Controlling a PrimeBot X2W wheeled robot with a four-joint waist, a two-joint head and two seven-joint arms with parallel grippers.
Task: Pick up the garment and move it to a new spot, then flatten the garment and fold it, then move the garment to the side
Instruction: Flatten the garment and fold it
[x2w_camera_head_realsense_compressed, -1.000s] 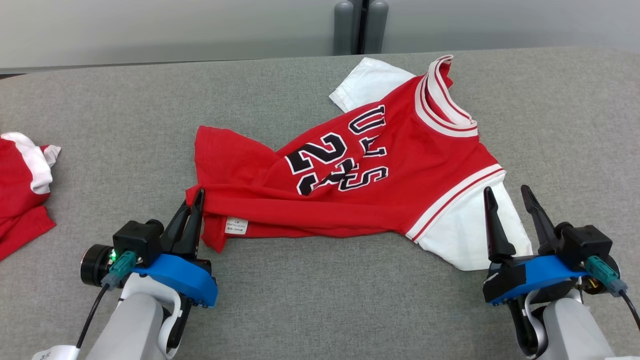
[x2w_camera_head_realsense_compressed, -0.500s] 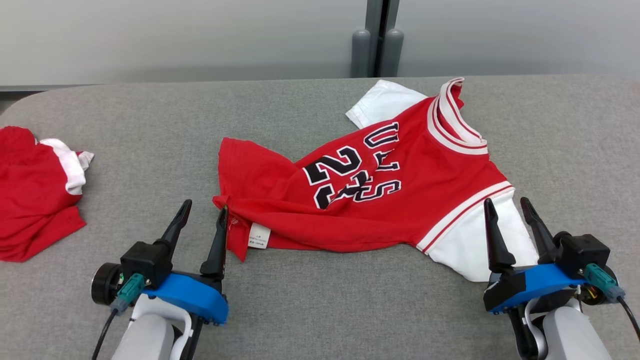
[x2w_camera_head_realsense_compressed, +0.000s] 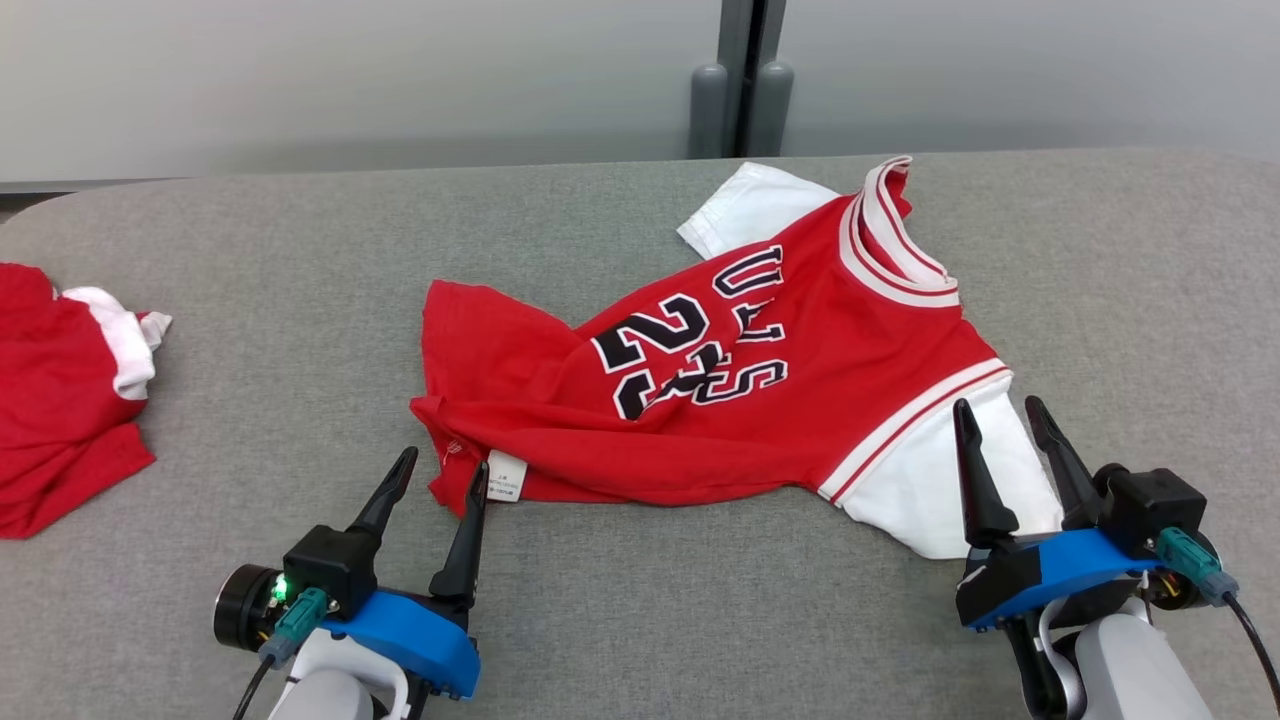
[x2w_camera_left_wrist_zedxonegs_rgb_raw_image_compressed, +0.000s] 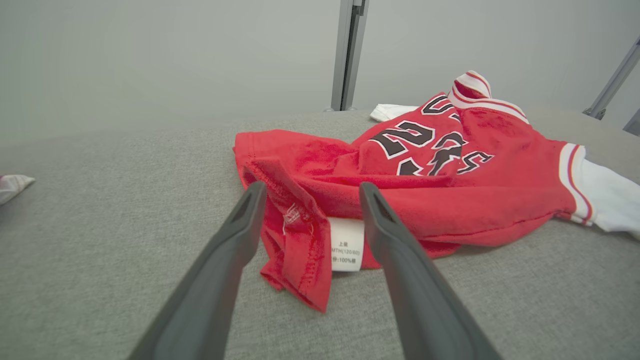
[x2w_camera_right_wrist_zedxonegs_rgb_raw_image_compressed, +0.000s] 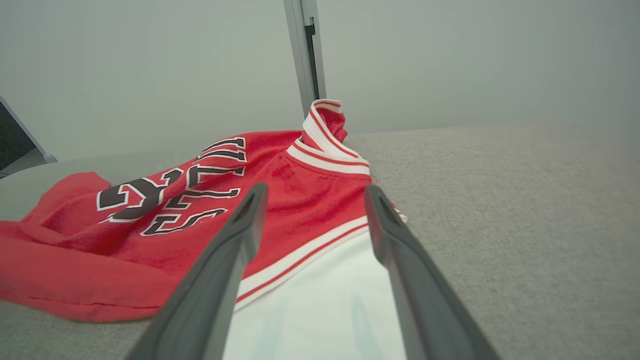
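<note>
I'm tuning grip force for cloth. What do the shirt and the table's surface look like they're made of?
The shirt: soft knit, likely cotton, matte; it wrinkles and shows stitched hems. The table surface: grey woven-looking fabric or felt, matte, with a fine speckled texture.

The left gripper (x2w_camera_head_realsense_compressed: 445, 462) and the right gripper (x2w_camera_head_realsense_compressed: 997, 404) sit level, well apart, jaws spread wide, both pointing forward.

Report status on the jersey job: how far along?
Done, apparently: jersey lies on the table, ungripped. In hand: left gripper open at the bunched hem, right gripper open at the white sleeve, so flattening looks about to start. Left: flatten, fold, move aside.
</note>
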